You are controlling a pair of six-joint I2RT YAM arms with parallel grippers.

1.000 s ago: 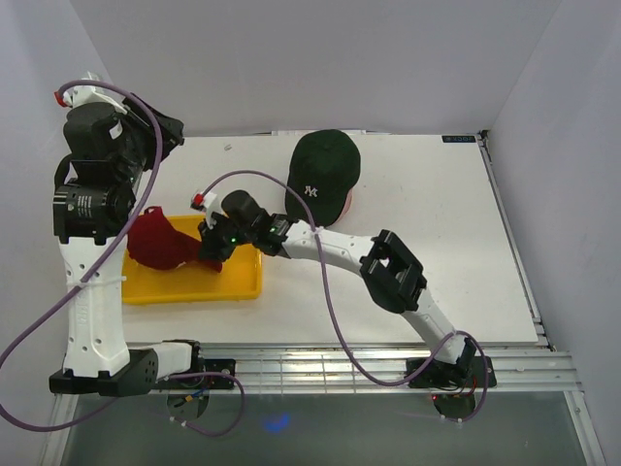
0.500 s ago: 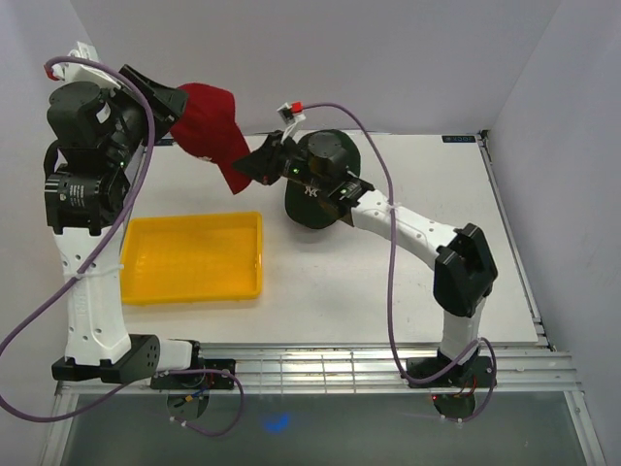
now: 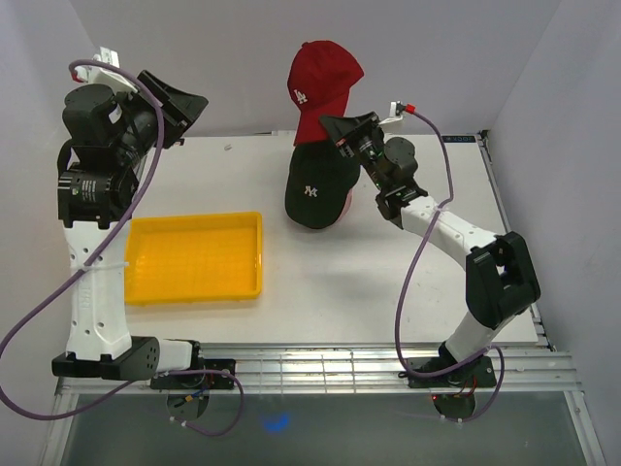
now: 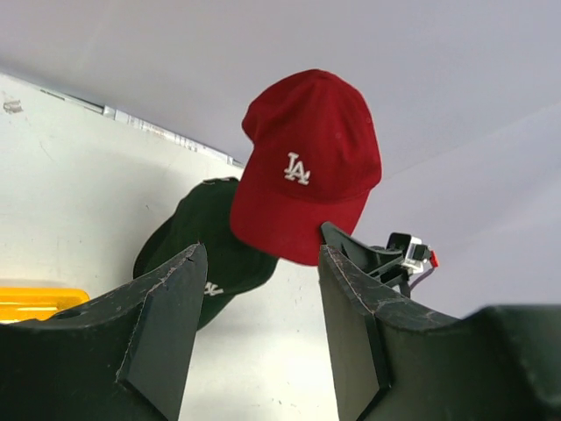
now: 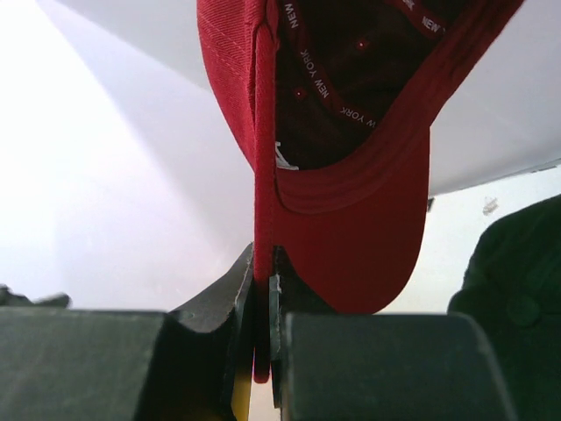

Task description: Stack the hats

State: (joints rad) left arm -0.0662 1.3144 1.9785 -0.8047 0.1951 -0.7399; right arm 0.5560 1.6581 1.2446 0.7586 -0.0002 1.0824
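White tabletop (image 3: 243,165) between plain pale walls carries a yellow tray (image 3: 260,254) on its left side. The right gripper (image 5: 263,272) is clamped on the brim edge of the red cap (image 3: 325,78), holding it in the air above the dark green cap (image 3: 318,189) and apart from it. The red cap's front bears a white "LA", and its inner tape reads "NEW YORK". The green cap shows a white "NY" emblem. The left gripper (image 4: 257,289) hangs raised at left, jaws parted, holding nothing.
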